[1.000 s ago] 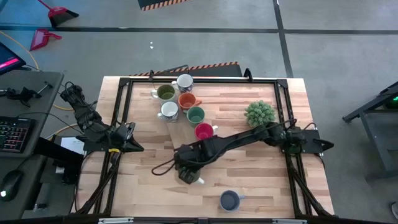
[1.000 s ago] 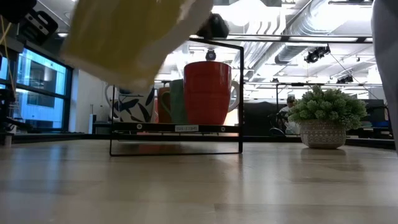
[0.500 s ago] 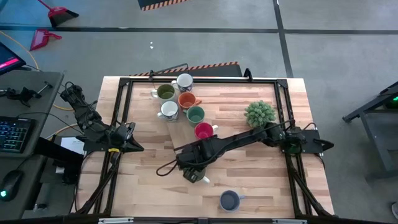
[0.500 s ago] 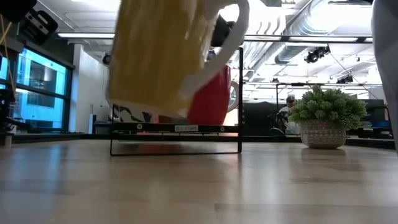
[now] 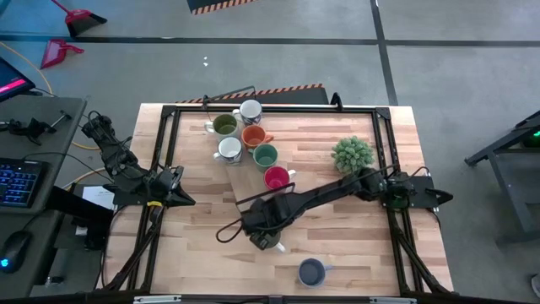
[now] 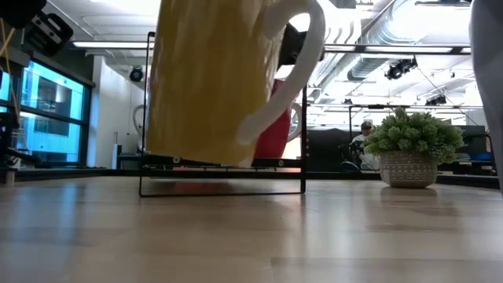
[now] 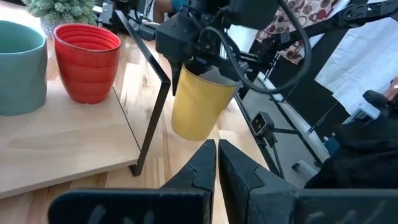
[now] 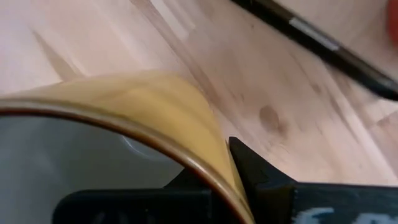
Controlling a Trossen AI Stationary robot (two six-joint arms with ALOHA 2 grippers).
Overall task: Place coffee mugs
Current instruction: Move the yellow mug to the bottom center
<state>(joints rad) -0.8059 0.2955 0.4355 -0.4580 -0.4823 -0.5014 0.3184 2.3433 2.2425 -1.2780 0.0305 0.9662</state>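
Observation:
My right gripper (image 5: 264, 236) hangs over the middle of the table, shut on a yellow mug (image 6: 208, 79) with a white handle (image 6: 302, 71). The mug is also in the left wrist view (image 7: 200, 106). Six mugs stand upright on a low wooden board (image 5: 245, 175) at the far centre: olive green (image 5: 224, 126), white (image 5: 251, 111), orange (image 5: 253, 136), white (image 5: 229, 149), teal (image 5: 266, 155) and red (image 5: 277, 177). A blue mug (image 5: 311, 272) stands on the table near the front edge. My left gripper (image 7: 216, 163) waits shut at the table's left edge. My right gripper holds the yellow mug by its rim (image 8: 214, 163), with one finger (image 8: 252, 168) on the outside of the wall. The finger on the inner side shows in part inside the mug. It comes from above, pointing down. The mug hangs below it, almost upright, clear of the table.
A spiky green potted plant (image 5: 352, 154) stands to the right of the board. A black metal frame (image 7: 154, 106) runs around the board, close behind the hanging mug. Bare wood lies between the board and the blue mug.
My right gripper has sunk a little and shifted slightly toward the table's right edge, rolling its wrist. The yellow mug, strongly tilted before, has swung to nearly upright and come lower, staying clear of the table, its handle now showing in the low view.

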